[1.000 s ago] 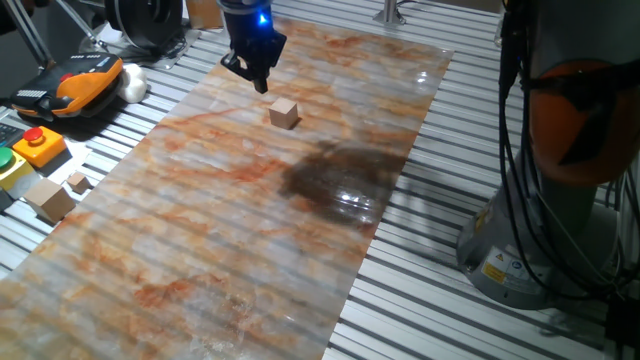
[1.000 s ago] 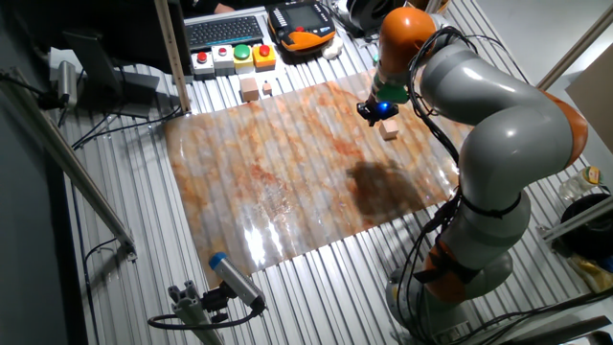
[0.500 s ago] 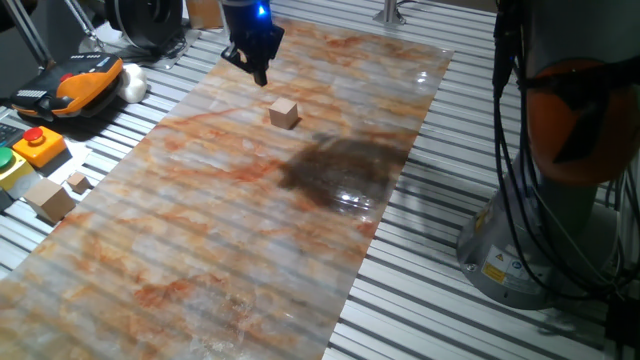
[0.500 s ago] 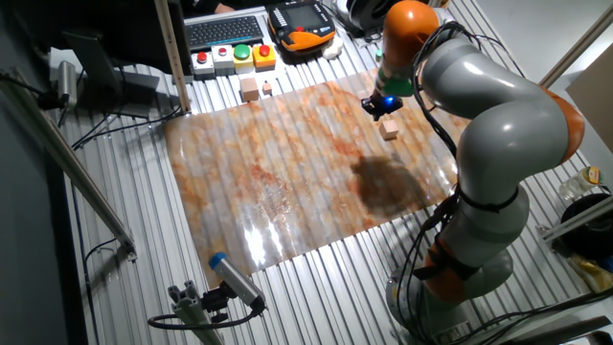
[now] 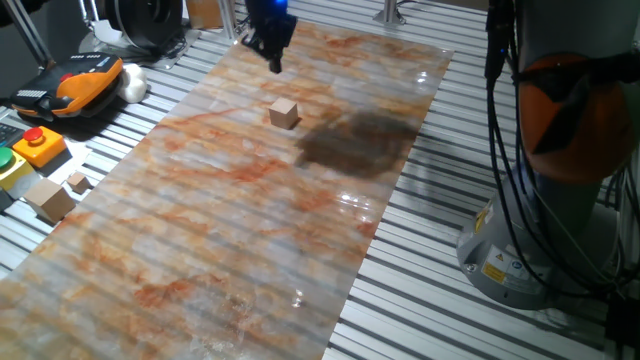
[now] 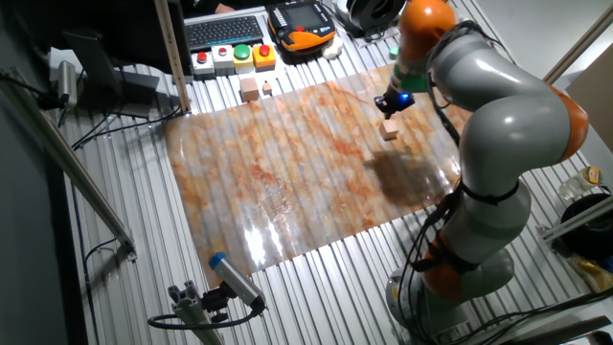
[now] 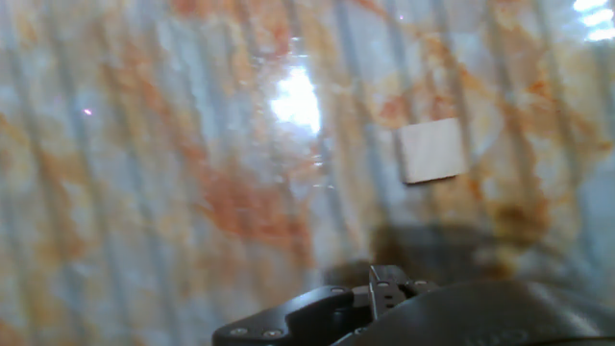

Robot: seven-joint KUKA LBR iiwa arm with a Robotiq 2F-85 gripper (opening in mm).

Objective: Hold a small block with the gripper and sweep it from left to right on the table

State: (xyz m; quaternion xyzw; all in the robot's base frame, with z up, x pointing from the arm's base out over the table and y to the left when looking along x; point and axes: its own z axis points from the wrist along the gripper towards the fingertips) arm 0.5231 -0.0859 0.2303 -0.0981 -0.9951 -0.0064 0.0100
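Note:
The small block (image 5: 284,112), a plain light-tan cube, sits alone on the marbled orange-grey table (image 5: 220,230). It also shows in the other fixed view (image 6: 389,130) and at the right of the hand view (image 7: 431,151). The black gripper (image 5: 275,62) with its blue light hangs above the sheet's far end, beyond the block and apart from it. Its fingers taper to one point and hold nothing. In the other fixed view the gripper (image 6: 392,103) is just above the block. The hand view shows the gripper's dark body at the bottom edge, with its closed fingertips.
A larger tan block (image 5: 48,198) and a tiny cube (image 5: 78,182) lie on the slats at the left, beside button boxes (image 5: 38,143) and an orange pendant (image 5: 80,80). The robot's base (image 5: 530,250) stands right of the sheet. A dark arm shadow (image 5: 360,140) falls near the block.
The gripper has moved away from the block toward the sheet's far end. The arm's shadow has shifted right. The block has stayed put.

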